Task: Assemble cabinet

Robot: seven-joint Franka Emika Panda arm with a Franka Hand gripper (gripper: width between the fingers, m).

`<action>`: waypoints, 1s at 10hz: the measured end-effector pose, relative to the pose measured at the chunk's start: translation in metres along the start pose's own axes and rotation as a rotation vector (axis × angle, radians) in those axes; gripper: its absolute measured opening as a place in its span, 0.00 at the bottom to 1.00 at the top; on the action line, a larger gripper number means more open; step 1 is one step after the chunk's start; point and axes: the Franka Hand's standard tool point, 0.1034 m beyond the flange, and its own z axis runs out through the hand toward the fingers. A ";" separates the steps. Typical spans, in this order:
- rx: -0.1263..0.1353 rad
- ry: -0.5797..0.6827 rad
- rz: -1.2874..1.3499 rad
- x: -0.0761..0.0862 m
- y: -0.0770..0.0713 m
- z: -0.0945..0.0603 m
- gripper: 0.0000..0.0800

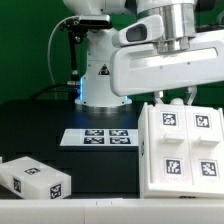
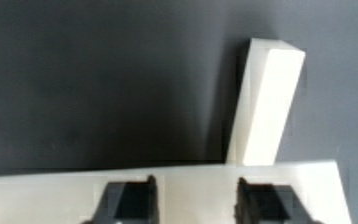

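A large white cabinet panel (image 1: 180,152) with four square tags leans back at the exterior view's right. My gripper (image 1: 176,98) is at its top edge. In the wrist view my two black fingers (image 2: 131,200) stand a small way apart, with the panel's white surface (image 2: 197,185) between and around them, and my gripper (image 2: 197,200) is still closing on the panel. A narrow white bar of the cabinet (image 2: 265,100) runs away from the fingers over the dark table. A second white tagged cabinet box (image 1: 35,178) lies at the exterior view's lower left.
The marker board (image 1: 100,137) lies flat on the black table in the middle. The arm's white base (image 1: 100,75) stands behind it. The table's front edge runs along the bottom of the exterior view.
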 end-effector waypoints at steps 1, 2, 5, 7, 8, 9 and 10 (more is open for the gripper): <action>0.003 -0.014 0.005 -0.001 0.001 0.001 0.26; 0.002 -0.015 0.003 -0.003 0.000 0.002 0.26; 0.003 -0.024 -0.003 -0.005 -0.001 -0.002 0.26; -0.002 -0.014 -0.017 -0.009 -0.001 -0.012 0.25; -0.001 -0.014 -0.026 -0.002 0.000 -0.017 0.25; 0.003 -0.015 -0.028 0.006 0.001 -0.022 0.25; 0.008 -0.015 -0.031 0.017 0.001 -0.025 0.24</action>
